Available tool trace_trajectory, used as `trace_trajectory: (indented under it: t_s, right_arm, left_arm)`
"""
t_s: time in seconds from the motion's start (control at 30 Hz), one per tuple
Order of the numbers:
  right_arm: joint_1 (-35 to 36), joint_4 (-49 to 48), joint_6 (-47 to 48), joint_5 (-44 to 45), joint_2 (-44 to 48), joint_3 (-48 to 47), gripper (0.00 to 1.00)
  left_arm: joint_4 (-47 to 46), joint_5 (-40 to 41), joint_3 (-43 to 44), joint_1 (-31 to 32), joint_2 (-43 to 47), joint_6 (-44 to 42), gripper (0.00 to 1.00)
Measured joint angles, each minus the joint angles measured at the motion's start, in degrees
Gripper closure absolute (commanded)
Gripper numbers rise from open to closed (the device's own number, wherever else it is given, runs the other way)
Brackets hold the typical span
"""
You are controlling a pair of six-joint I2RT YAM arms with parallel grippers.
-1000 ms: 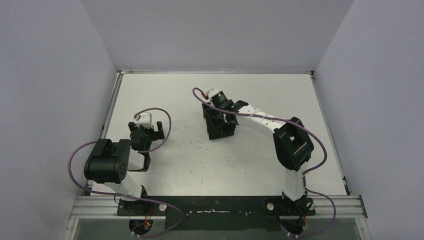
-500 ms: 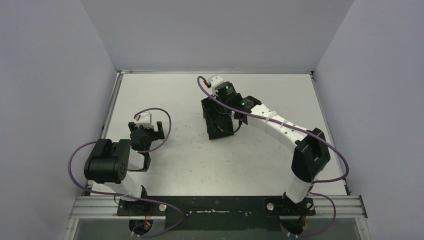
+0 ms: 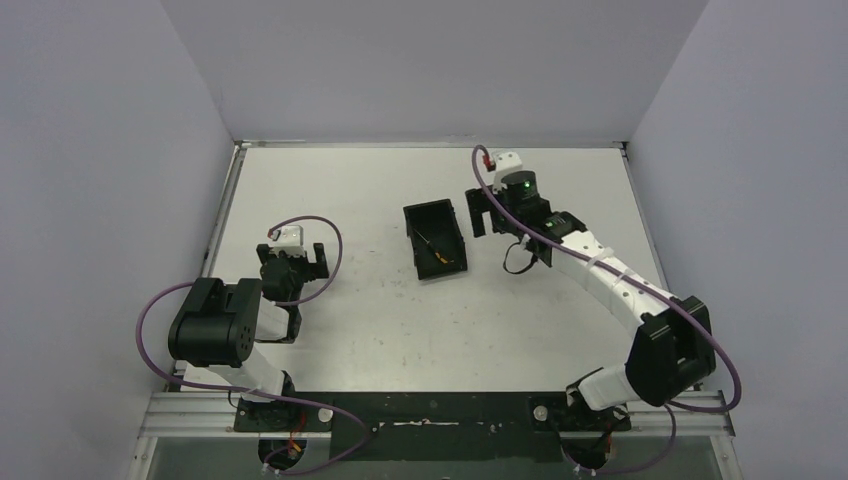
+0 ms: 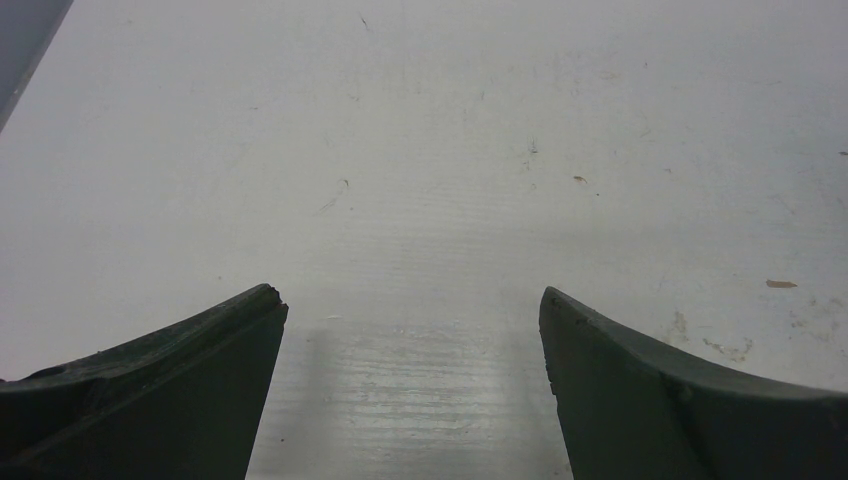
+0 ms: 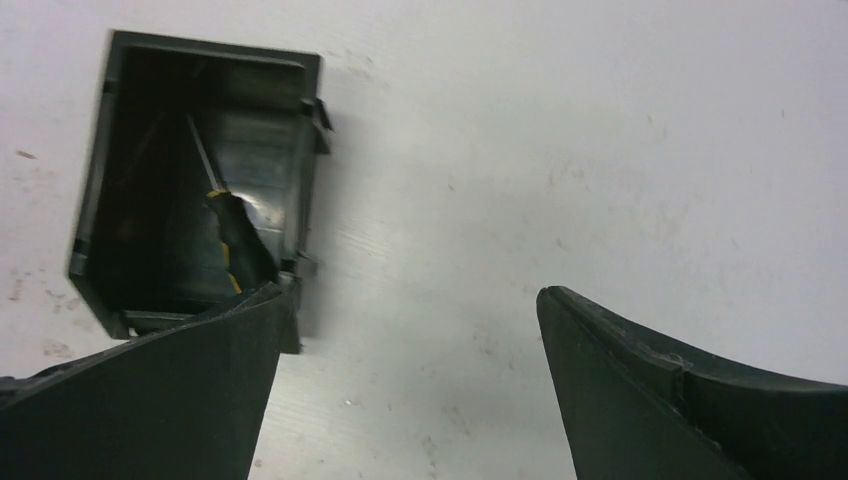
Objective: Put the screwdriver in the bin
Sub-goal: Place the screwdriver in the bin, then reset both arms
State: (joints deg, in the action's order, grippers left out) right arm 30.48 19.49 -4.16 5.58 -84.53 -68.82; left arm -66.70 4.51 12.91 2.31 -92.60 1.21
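The black bin (image 3: pixel 413 232) stands mid-table, and the screwdriver (image 3: pixel 441 259) lies inside it, orange-and-black handle toward the near end. In the right wrist view the bin (image 5: pixel 306 150) is at upper left, with the screwdriver (image 5: pixel 233 228) slanted on its floor, thin shaft pointing away. My right gripper (image 3: pixel 511 221) hovers just right of the bin, open and empty (image 5: pixel 410 300); its left finger overlaps the bin's near right corner in view. My left gripper (image 3: pixel 292 256) stays at the left, open over bare table (image 4: pixel 410 310).
White tabletop (image 3: pixel 350 320) with faint scuffs, enclosed by grey walls on the left, back and right. The arm bases and a metal rail (image 3: pixel 440 412) run along the near edge. Purple cables loop off both arms.
My right gripper opened over the bin, left the screwdriver inside, then moved a little to the right. The left arm has not moved.
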Motion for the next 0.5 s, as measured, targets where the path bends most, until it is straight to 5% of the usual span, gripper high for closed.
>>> trace_trajectory:
  t_s: [0.37,0.5]
  right_arm:
    - [-21.3,-16.7,-9.0,-7.2,12.2,26.5,0.00]
    - [-24.1,-21.7,-11.7,-6.6,14.0,33.6,0.00]
  left_arm:
    - [0.0,0.0,0.0,0.0,0.0,0.0,0.03]
    - [0.0,0.0,0.0,0.0,0.0,0.0,0.03]
